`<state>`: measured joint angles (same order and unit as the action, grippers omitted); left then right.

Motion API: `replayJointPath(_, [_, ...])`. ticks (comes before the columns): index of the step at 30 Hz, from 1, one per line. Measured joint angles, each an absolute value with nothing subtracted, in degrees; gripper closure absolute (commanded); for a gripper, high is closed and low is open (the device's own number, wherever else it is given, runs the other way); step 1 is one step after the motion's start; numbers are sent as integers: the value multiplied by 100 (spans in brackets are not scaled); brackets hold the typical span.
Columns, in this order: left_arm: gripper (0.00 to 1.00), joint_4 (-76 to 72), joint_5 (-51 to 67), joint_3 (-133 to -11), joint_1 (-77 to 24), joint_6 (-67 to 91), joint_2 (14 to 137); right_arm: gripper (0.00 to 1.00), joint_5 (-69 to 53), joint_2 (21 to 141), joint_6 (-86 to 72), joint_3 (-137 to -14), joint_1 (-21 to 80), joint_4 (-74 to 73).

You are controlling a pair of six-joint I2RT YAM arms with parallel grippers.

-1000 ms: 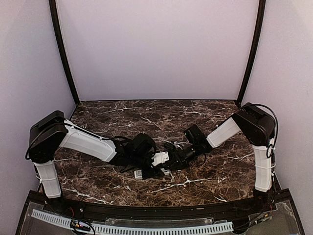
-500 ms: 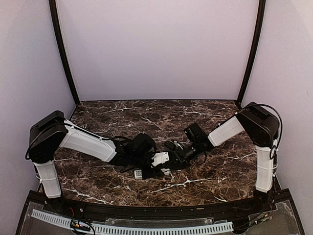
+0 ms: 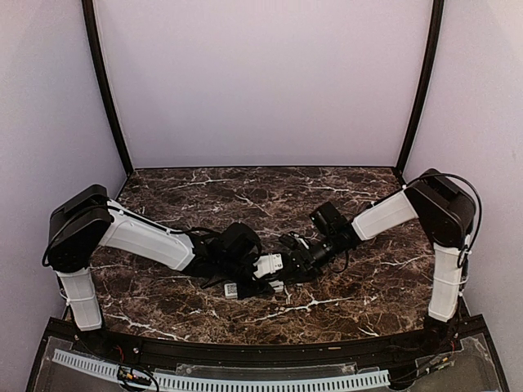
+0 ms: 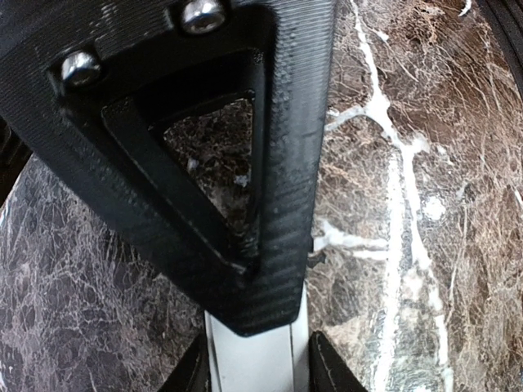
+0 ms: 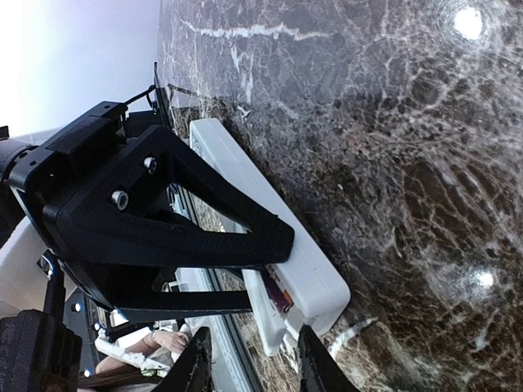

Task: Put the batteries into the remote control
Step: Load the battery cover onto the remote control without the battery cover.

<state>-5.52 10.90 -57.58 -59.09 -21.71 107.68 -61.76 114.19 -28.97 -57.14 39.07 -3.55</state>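
Note:
The white remote control (image 3: 268, 263) sits low over the middle of the marble table, and my left gripper (image 3: 260, 274) is shut on it. In the left wrist view the remote control (image 4: 245, 353) lies between my left gripper's (image 4: 260, 377) two dark fingertips. A black finger frame (image 4: 204, 139) crosses above it. In the right wrist view the remote control (image 5: 270, 208) runs diagonally, clamped by the left gripper's fingers (image 5: 188, 233). At its near end a dark purplish battery (image 5: 279, 296) shows in the recess. My right gripper (image 5: 255, 365) is open just short of that end, holding nothing.
The white ends of the remote control show on either side of the left gripper. Lilac walls and two black posts (image 3: 106, 90) close off the back and sides. A white slotted rail (image 3: 221, 380) runs along the near edge.
My right gripper has opened and drawn back slightly to the right; its elbow has swung outward. The left arm and the remote control have stayed still.

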Motion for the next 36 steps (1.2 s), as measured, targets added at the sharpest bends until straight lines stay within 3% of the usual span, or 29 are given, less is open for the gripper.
replayJointPath(9, [99, -552, 1090, -5758, -5909, -2198, 10768, 67, -5649, 11290, -2596, -5725, 3861, -1127])
replayJointPath(15, [77, -550, 1092, -5758, -5909, -2220, 10768, 68, -5496, 11083, -2469, -5725, 3758, -1420])
replayJointPath(24, [64, -548, 1094, -5758, -5909, -2228, 10768, 69, -5459, 10986, -2425, -5741, 3739, -1494])
replayJointPath(36, [53, -449, 1057, -5719, -5909, -2239, 10768, 91, -5468, 10986, -2460, -5743, 3741, -1426])
